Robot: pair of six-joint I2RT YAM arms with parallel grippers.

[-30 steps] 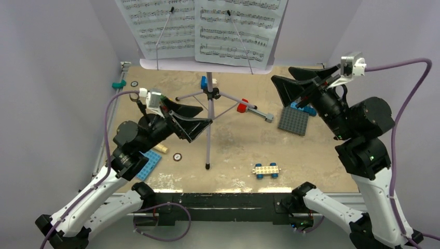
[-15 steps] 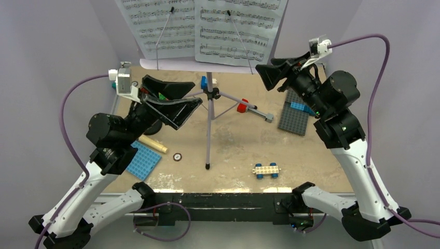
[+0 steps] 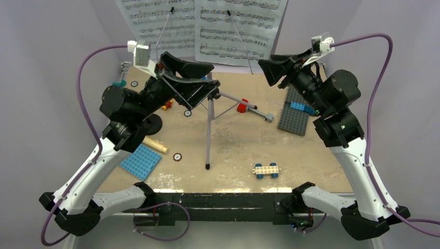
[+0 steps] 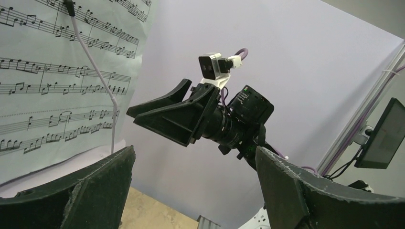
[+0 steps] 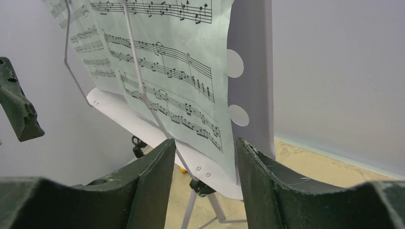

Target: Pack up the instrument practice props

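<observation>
two arms rise from the near edge of the sandy table, the left arm and the right arm both bent up toward the far wall. between them the lilac music stand is upright on its thin tripod near the middle of the table, its desk high at the back. two white sheet-music pages sit side by side on the desk, each pinned by a thin wire.

the left gripper hovers just in front of the desk's lower lip, under the left page, jaws spread wide and empty. the right gripper hangs by the lower right corner of the right page. its jaws are parted and clamp nothing; whether a finger touches the paper i cannot tell.

a grey baseplate lies on the right of the table, a blue baseplate on the left. the black round-base mic stand is left of the tripod, partly hidden by the left arm. the cream-yellow toy microphone lies just in front of it, beside the blue plate. a small wheeled brick car sits near the front, and a red brick by a tripod leg.
</observation>
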